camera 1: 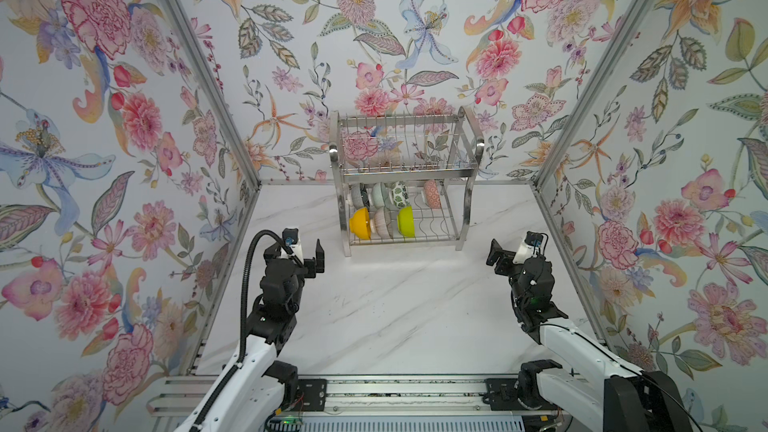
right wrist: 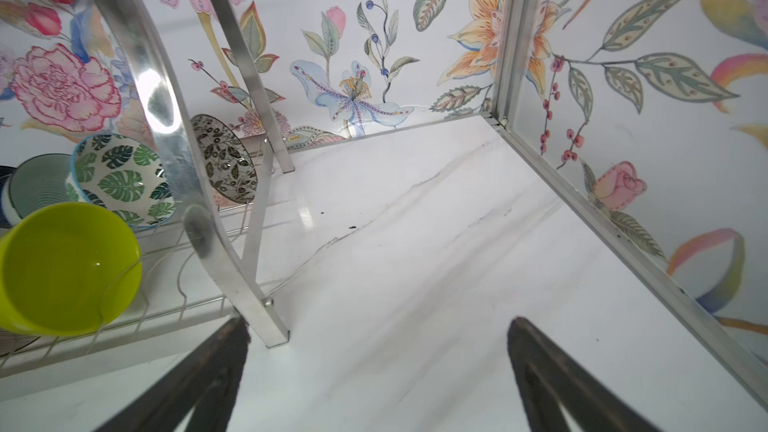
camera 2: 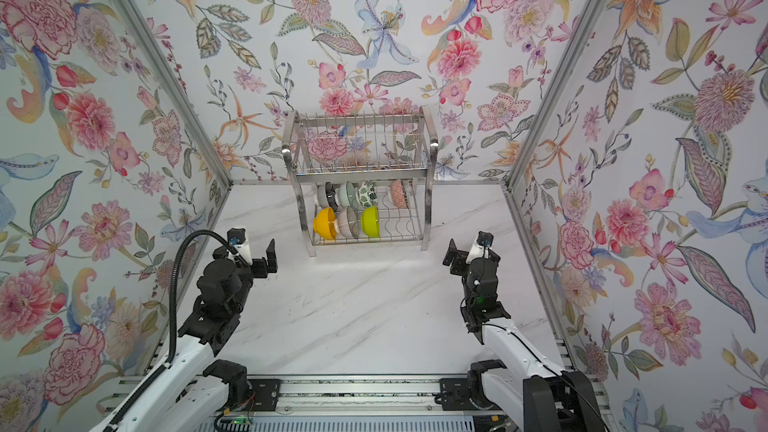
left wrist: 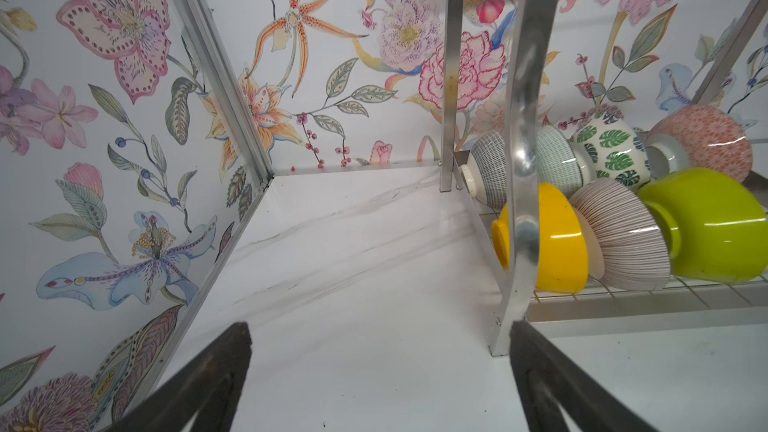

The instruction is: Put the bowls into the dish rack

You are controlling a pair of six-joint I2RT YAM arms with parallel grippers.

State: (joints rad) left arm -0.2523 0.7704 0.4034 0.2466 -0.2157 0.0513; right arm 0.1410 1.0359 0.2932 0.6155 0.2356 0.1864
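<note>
Top views: rack (camera 1: 409, 175) stands at the back of the table (camera 1: 395, 317), upper shelf empty. All seven bowls (camera 1: 379, 195) sit on the lower shelf, tipped on edge: four in the back row, three in front: yellow bowl (camera 1: 360, 223), ribbed bowl (camera 1: 382, 222), lime bowl (camera 1: 406, 221). No bowl on the table in both top views. Left arm (camera 1: 266, 351) and right arm (camera 1: 573, 347) sit well short of the rack, one on either side

Left wrist: left gripper (left wrist: 380, 326) has its jaws wide apart with nothing between them and bare table below. Rack's front post is near one finger. Front-row bowls lean on each other

Right wrist: right gripper (right wrist: 378, 326) is also spread and empty. Lime bowl's mouth faces this way, leaf-print bowl (right wrist: 120, 176) behind it, black-and-white bowl (right wrist: 226, 160) further along, apart from the rest

My read: loading looks finished, nothing left to pick that I can see
</note>
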